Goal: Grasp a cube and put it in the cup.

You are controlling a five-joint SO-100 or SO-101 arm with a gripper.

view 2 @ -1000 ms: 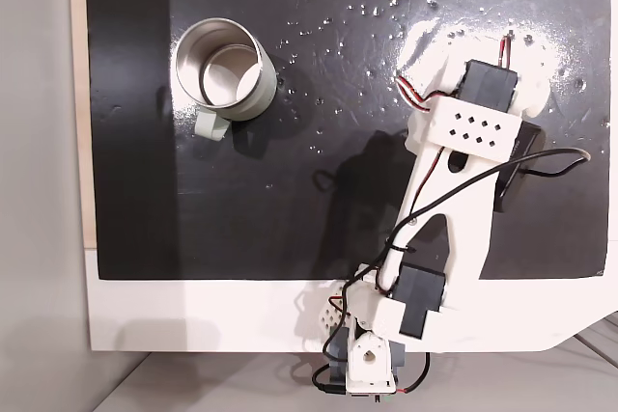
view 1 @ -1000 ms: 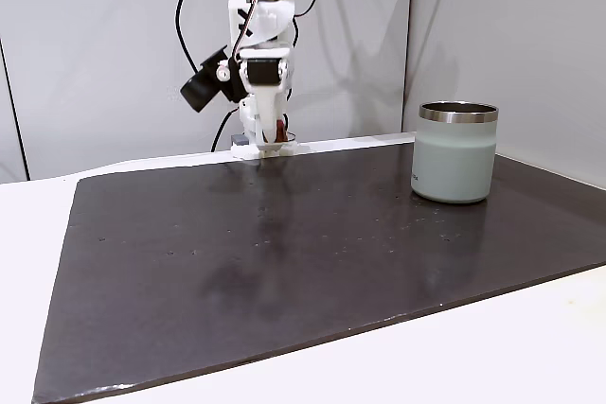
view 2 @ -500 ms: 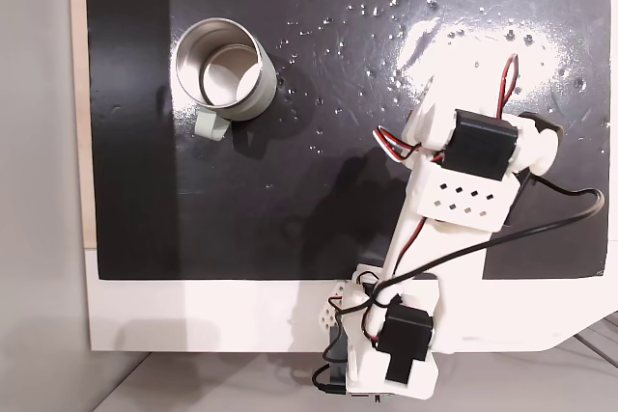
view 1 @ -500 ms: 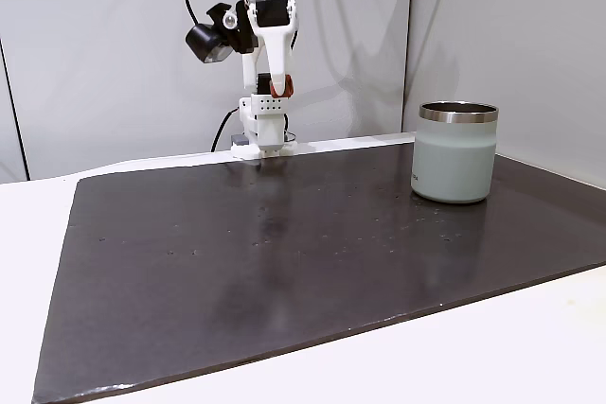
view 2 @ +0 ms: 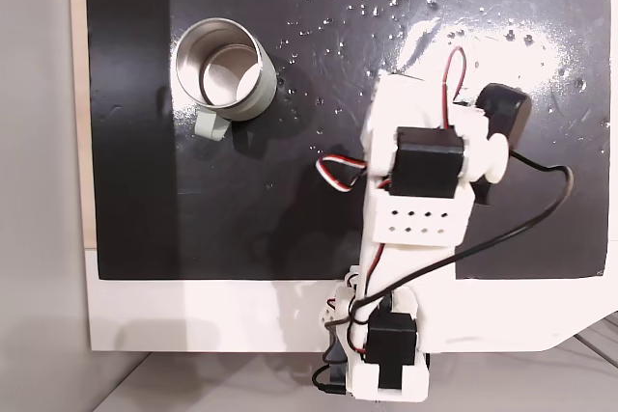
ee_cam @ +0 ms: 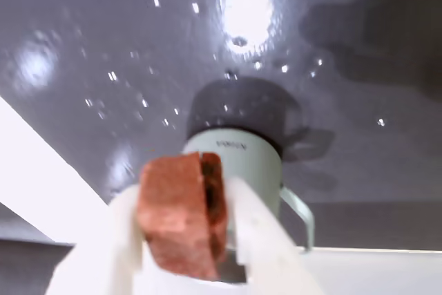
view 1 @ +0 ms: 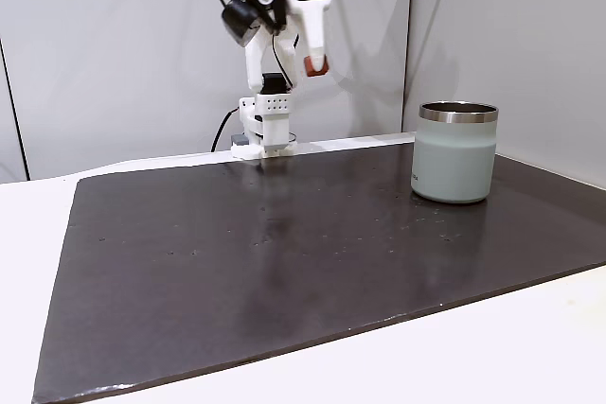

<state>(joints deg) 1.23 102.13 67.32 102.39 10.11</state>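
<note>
In the wrist view the reddish-brown cube is pinched between my two white fingers, so my gripper is shut on it. Just beyond the cube stands the mint-green cup, still some way off. From the side fixed view, the gripper hangs high above the back of the mat with the cube at its tip, well left of and above the cup. From above, the cup looks empty, and the arm hides the gripper.
A black mat covers most of the white table. The arm's base stands at the mat's far edge. A mint handle sticks out from the cup's side. Grey walls close the back.
The arm has risen from low beside its base and swung toward the cup's side, carrying the cube up with it. The cup has not moved.
</note>
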